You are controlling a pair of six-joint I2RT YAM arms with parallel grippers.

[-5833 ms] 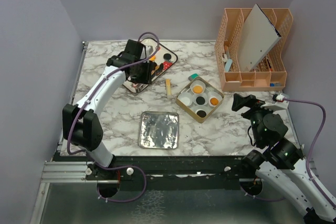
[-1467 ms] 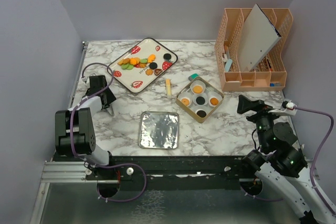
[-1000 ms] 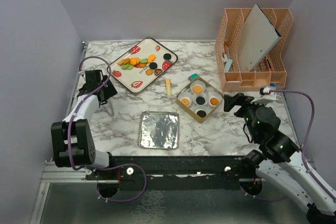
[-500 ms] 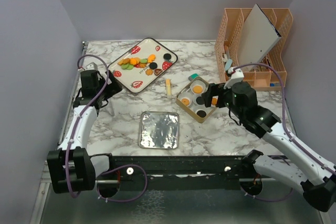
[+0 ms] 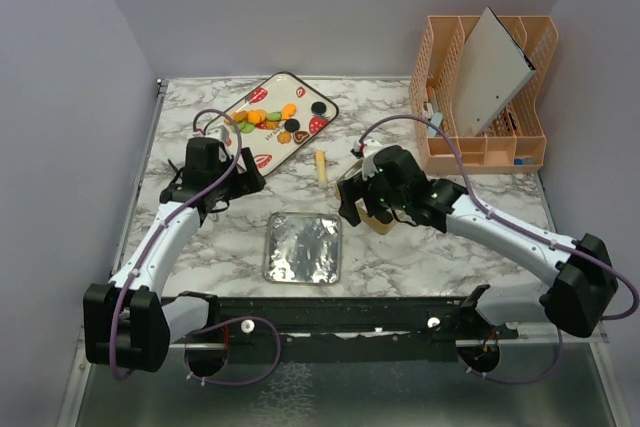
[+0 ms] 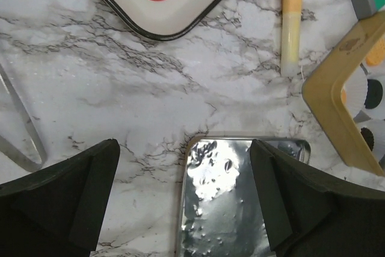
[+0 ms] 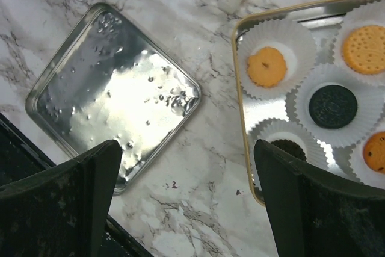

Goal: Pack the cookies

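Observation:
Loose cookies [image 5: 265,119] in orange, green and black lie on the strawberry-print tray [image 5: 300,90] at the back left. More cookies sit in white paper cups inside the gold tin [image 7: 240,88]: an orange one [image 7: 266,67], a black one [image 7: 332,106] and a tan one [image 7: 367,49]. My right gripper [image 5: 355,202] hangs open above the tin's near-left edge and hides most of it from above; in its wrist view the gripper [image 7: 186,145] has bare marble between its fingers. My left gripper [image 5: 242,180] is open and empty, and in its own view the gripper [image 6: 183,145] hovers by the silver lid's far-left corner.
The silver lid [image 5: 303,247] lies flat at the front middle. A yellow stick [image 5: 321,165] and a small green block [image 5: 369,146] lie between tray and tin. Metal tongs [image 6: 21,130] rest left of the lid. A peach organizer [image 5: 485,97] stands at the back right.
My right arm has swung left from the table's right side to above the tin. The left arm has moved from over the tray toward the lid. The right gripper stayed open; the left one has opened wider.

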